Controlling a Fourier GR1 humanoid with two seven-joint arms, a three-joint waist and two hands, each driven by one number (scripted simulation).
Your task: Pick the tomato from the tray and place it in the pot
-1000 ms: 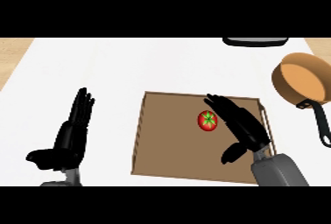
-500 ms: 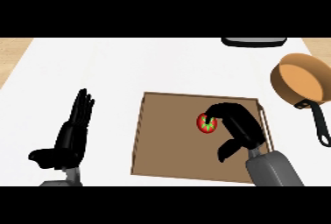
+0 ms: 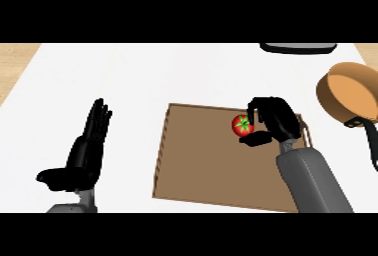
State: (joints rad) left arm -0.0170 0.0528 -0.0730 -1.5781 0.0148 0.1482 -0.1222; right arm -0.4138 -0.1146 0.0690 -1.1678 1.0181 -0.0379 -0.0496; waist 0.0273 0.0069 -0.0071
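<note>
A red tomato (image 3: 241, 125) with a green stem shows over the upper right part of the brown tray (image 3: 199, 165). My right hand (image 3: 273, 120) is curled round it from the right, thumb below it, and hides its right side. The copper pot (image 3: 351, 92) with a dark handle stands at the right edge, apart from the hand. My left hand (image 3: 85, 150) rests open on the counter left of the tray, fingers pointing up.
A dark object (image 3: 297, 47) lies at the counter's far edge, upper right. The pot's handle (image 3: 370, 142) points toward the near side. White counter (image 3: 125, 80) stretches behind and left of the tray.
My right hand went from open beside the tomato to curled round it, and hand and tomato now sit nearer the tray's far edge. The left hand has not moved.
</note>
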